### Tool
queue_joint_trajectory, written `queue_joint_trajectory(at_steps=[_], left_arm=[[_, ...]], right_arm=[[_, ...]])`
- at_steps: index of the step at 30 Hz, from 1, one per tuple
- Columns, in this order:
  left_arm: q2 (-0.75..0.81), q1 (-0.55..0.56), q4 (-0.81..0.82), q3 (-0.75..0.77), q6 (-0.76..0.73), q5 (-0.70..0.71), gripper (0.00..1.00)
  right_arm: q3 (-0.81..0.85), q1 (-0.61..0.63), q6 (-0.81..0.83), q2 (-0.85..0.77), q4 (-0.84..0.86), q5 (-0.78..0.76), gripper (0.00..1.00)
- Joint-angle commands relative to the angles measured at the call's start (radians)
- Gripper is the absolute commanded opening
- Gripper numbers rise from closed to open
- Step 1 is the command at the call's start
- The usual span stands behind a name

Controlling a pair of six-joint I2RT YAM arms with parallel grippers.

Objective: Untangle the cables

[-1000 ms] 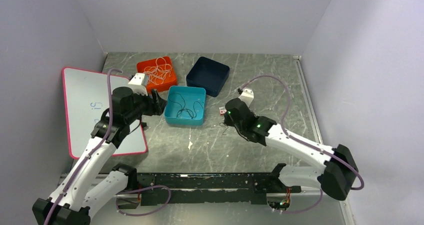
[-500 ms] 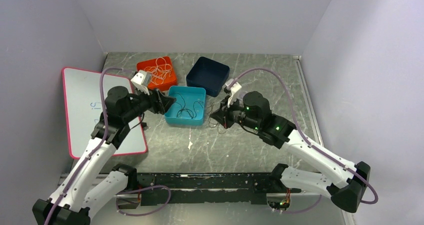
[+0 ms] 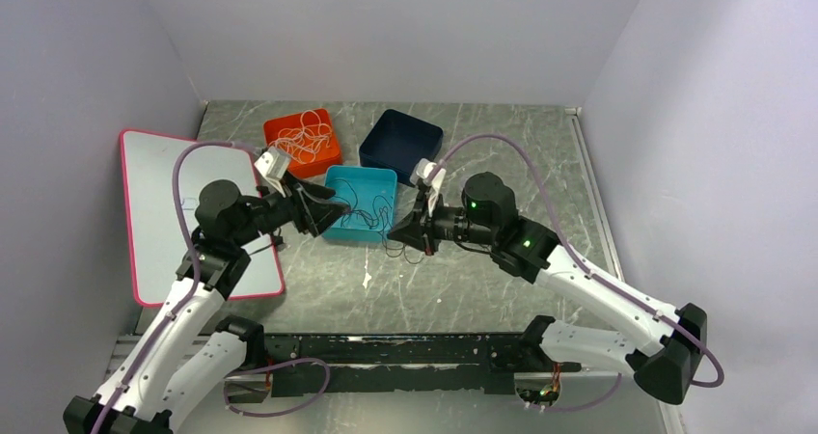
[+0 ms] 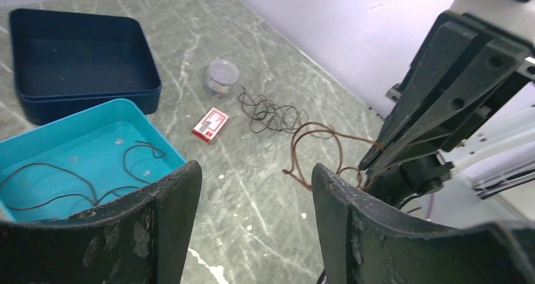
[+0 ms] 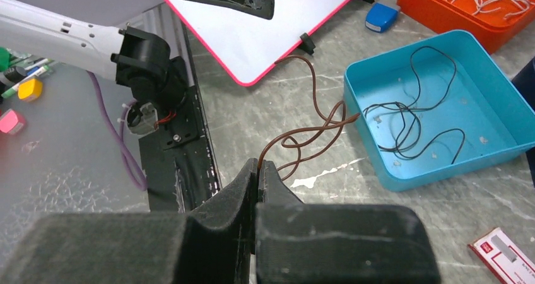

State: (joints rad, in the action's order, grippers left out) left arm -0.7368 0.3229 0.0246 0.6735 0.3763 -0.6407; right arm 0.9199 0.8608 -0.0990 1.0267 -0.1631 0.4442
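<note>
My right gripper (image 3: 397, 230) is shut on a thin brown cable (image 5: 307, 134) and holds it above the table, just in front of the teal tray (image 3: 384, 176). The cable trails back to a brown tangle (image 4: 272, 115) lying on the table. The right wrist view shows the cable pinched between my right gripper's (image 5: 258, 165) pads. My left gripper (image 3: 333, 212) is open and empty, hovering at the teal tray's near left corner and facing the right gripper; the hanging brown loop is mostly outside the gap between its jaws. A black cable (image 5: 410, 123) lies in the teal tray.
An orange tray (image 3: 282, 125) holds pale cables, and a navy tray (image 3: 400, 145) stands behind the teal one. A pink-framed whiteboard (image 3: 164, 193) lies at the left. A small clear cup (image 4: 222, 76) and a red-and-white card (image 4: 211, 124) lie by the tangle.
My right gripper has swung left and lifted, drawing the brown cable off the table towards the teal tray. My left gripper has reached right towards it.
</note>
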Motion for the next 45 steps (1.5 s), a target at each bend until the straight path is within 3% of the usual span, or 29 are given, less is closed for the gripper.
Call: queue_joint_trajectory(at_steps=[1,9,18,34,39,43,45], left_arm=[[-0.011,0.005,0.168,-0.035,0.172,-0.064,0.7],[0.018,0.005,0.457,-0.141,0.372,-0.008,0.81],[-0.041,0.007,0.61,-0.151,0.422,0.044,0.83],[-0.179,0.029,0.805,-0.114,0.482,0.061,0.76],[-0.211,0.038,0.833,-0.093,0.487,0.057,0.61],[-0.225,0.042,0.846,-0.088,0.496,0.054,0.4],[-0.225,0.042,0.846,-0.084,0.499,0.055,0.23]], right_arm=[[0.023,0.003,0.02,0.016,0.074,0.022,0.0],[0.0,0.003,-0.199,0.023,0.212,-0.267,0.0],[-0.032,0.003,-0.362,0.036,0.434,-0.139,0.0],[-0.067,0.004,-0.533,0.074,0.646,-0.003,0.0],[-0.07,0.006,-0.558,0.093,0.679,0.025,0.0],[-0.072,0.005,-0.555,0.096,0.674,0.025,0.0],[-0.074,0.006,-0.543,0.089,0.651,0.011,0.0]])
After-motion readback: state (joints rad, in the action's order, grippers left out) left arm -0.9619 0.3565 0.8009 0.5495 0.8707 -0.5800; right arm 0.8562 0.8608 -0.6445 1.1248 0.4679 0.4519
